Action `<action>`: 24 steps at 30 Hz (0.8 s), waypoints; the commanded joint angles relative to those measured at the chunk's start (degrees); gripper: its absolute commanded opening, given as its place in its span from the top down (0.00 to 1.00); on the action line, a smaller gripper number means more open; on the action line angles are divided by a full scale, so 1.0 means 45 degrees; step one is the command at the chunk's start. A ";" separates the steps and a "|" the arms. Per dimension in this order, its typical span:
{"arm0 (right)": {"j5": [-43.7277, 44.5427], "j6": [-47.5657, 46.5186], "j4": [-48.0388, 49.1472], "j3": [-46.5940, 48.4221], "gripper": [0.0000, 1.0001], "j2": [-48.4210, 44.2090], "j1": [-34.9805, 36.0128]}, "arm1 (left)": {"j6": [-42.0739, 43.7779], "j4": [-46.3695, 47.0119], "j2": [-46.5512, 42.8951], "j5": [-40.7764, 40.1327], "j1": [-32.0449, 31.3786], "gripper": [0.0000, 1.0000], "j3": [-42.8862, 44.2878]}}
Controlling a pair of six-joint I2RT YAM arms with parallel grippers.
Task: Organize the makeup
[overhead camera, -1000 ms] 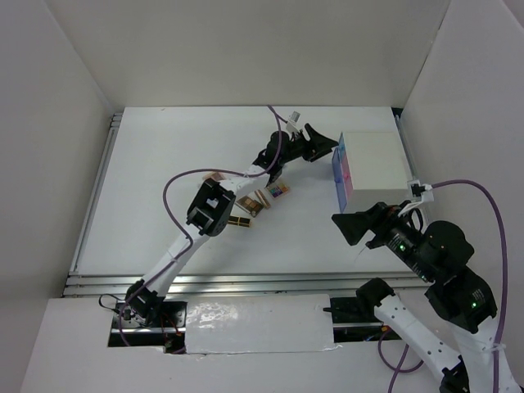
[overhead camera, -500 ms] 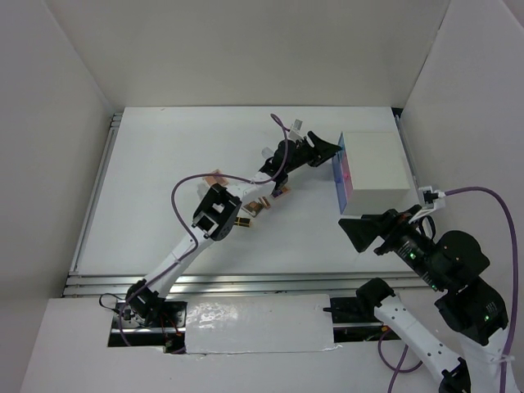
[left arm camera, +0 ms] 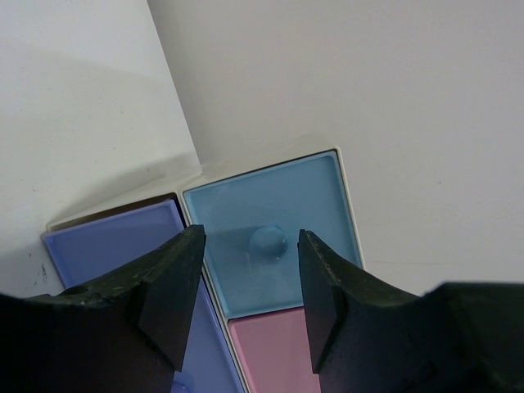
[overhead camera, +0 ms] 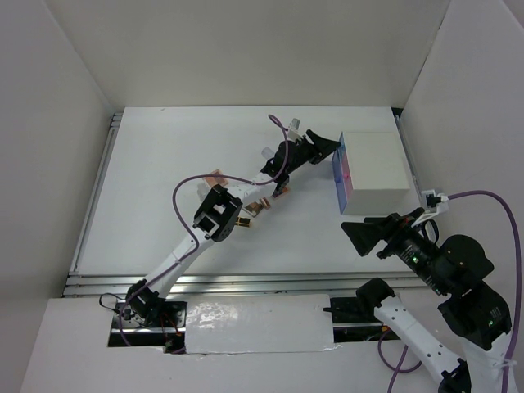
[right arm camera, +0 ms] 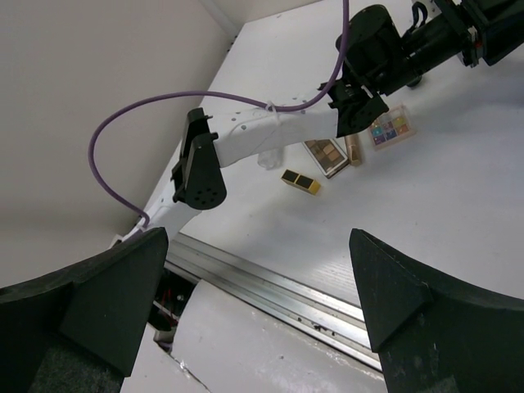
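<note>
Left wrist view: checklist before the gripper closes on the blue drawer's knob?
1. Left gripper open: ok.
2. Knob framed between its fingers: ok, slightly off-centre.
3. Fingers far enough forward to pinch the knob: cannot tell.
4. Blue drawer shut: ok, looks flush.
5. Right gripper open and empty: ok.
6. Makeup lying apart from the white box: ok.

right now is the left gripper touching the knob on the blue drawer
Apart. In the left wrist view the left gripper is open, and the blue drawer face shows between the knob and both fingers.
</note>
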 commanded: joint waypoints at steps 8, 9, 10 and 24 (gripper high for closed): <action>0.0009 -0.0170 -0.0174 0.0298 0.00 -0.0213 -0.0056 | -0.0592 0.1385 0.0261 -0.0465 -0.0181 0.44 0.0586; 0.0009 -0.0151 -0.0174 0.0298 0.00 -0.0194 -0.0076 | -0.0612 0.1366 0.0261 -0.0465 -0.0181 0.44 0.0644; -0.0029 -0.0131 -0.0174 0.0298 0.00 -0.0174 -0.0056 | -0.0593 0.1328 0.0242 -0.0465 -0.0181 0.44 0.0722; 0.0145 -0.0092 -0.0329 0.0414 0.00 -0.0194 -0.0076 | -0.0769 0.1092 0.0281 -0.0309 -0.0357 0.47 0.0567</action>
